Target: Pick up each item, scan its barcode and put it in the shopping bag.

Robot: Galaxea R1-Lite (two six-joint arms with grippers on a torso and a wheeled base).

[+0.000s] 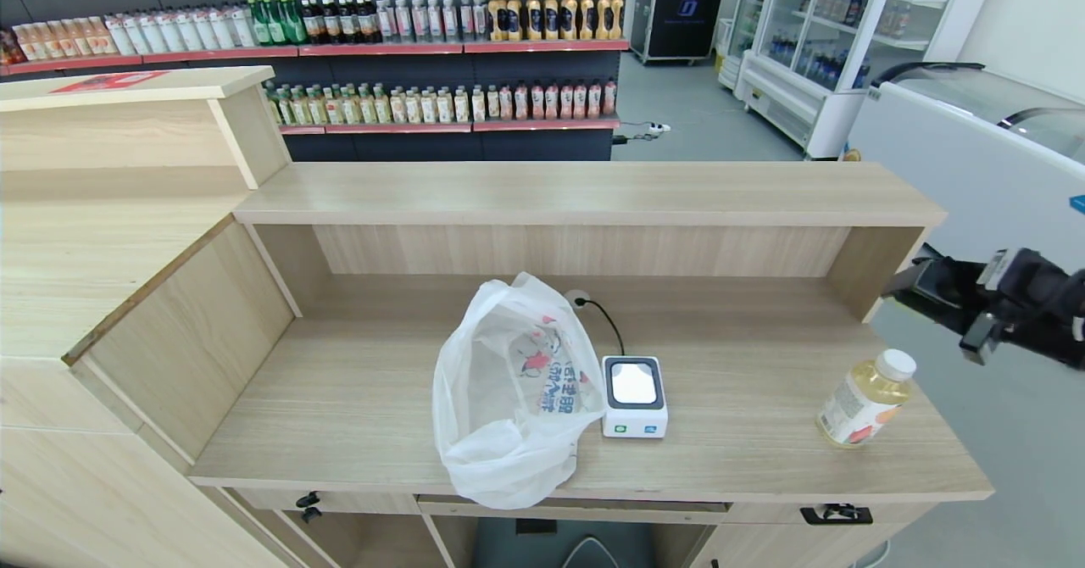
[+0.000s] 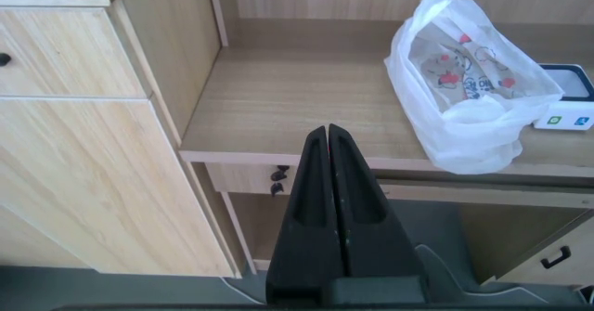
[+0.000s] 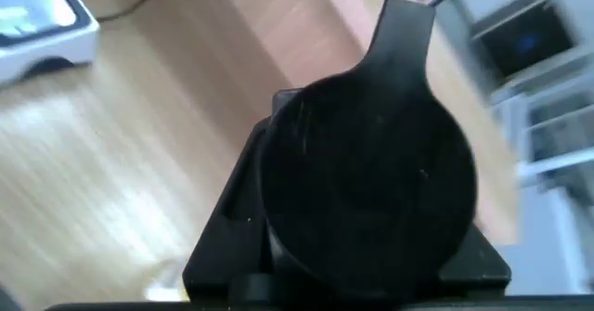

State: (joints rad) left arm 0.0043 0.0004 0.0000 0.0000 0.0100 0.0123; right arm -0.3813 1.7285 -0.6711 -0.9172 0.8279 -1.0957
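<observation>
One bottle (image 1: pixel 866 400), pale yellow liquid, white cap, upright on surface (image 1: pixel 746 441); left end effector (image 2: pixel 328 153) pressed together; right end effector (image 1: pixel 932 284) holding a black item.

**Black arms, matte pincers**

The left pincer (image 2: pixel 328 130) is matte black. Its two long fingers (image 2: pixel 311 190) taper to a slim point and broaden into a wide, sloping base, with a thin straight seam running between them. Each finger carries a shallow recessed panel on its outer face.

The right arm (image 1: pixel 1030 297) is also black, built of chunky, rounded segments. A pale grey block on top and a small silver-grey bracket underneath break up the black. The right pincer (image 1: pixel 911 284) is dark with a greyish face. From the right wrist, a round black item (image 3: pixel 367 172) with fine scuffs is held in the angular black pincer. A narrow flat black tab rises beyond it.
</observation>
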